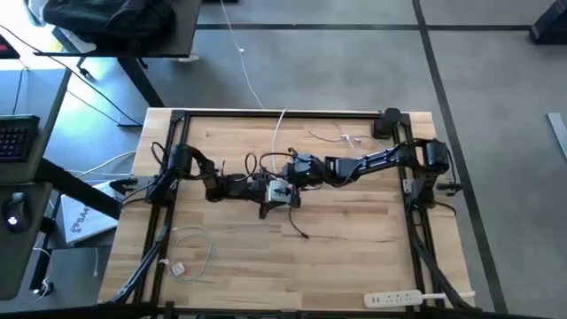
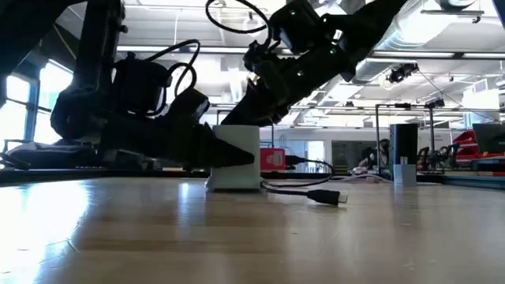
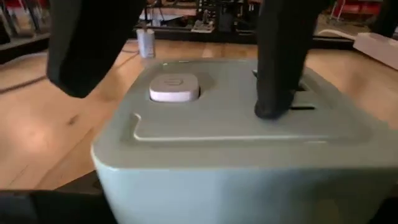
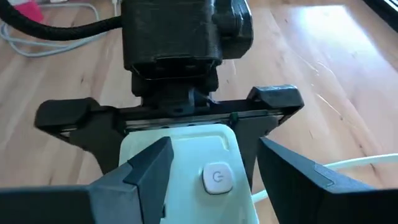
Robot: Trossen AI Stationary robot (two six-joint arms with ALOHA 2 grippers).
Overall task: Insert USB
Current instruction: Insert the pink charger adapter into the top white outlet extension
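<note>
high view | one charger cube (image 1: 279, 192) pinched by left fingers (image 1: 262, 190) | right fingers (image 1: 285, 182) spread

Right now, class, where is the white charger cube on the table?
High view: the white charger cube sits near the middle of the wooden table, gripped by the left end effector, with the right end effector open just above it.

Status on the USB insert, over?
Left gripper shut on white charger cube. Right gripper open above it. USB at cube's side; seated or not, cannot tell. Black cable end loose on table.
</note>
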